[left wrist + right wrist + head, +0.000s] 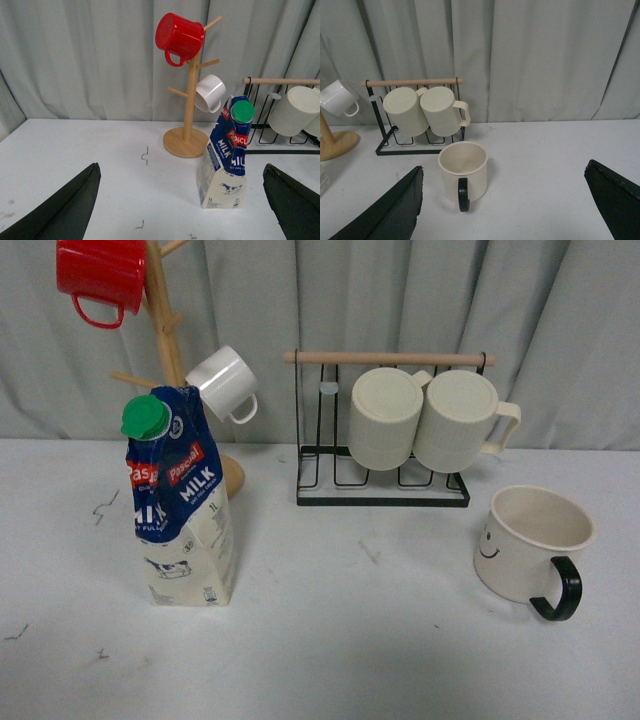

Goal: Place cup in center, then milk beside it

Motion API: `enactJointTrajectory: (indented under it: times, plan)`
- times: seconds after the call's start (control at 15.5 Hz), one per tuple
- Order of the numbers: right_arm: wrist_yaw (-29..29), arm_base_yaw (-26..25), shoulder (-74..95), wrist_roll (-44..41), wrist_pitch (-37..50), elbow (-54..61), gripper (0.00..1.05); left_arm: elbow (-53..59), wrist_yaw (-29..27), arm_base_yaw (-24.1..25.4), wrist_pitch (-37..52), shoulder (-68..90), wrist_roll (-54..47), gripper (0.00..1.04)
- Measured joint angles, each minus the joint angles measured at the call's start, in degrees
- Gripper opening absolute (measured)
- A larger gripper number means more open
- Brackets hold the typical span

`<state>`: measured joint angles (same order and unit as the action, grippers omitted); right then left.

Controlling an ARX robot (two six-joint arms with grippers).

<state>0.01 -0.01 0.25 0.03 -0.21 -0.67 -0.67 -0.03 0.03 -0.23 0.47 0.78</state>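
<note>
The cup, wide and cream with a black handle and a smiley face, stands upright on the table at the right; its handle faces the front. It also shows in the right wrist view, ahead of my open right gripper and nearer its left finger. The milk, a blue-topped carton with a green cap, stands upright at the left. In the left wrist view the milk is ahead of my open left gripper, toward its right finger. Neither gripper shows in the front view.
A wooden mug tree behind the milk holds a red mug and a small white mug. A black wire rack at the back holds two ribbed cream mugs. Grey curtain behind.
</note>
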Motion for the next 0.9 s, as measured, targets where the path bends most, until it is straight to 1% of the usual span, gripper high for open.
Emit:
enactJointTrajectory:
  times: [0.9]
  plan:
    - [0.0,0.0,0.0,0.0,0.0,0.0,0.98,0.0,0.0,0.0,0.0,0.0,0.0,0.98]
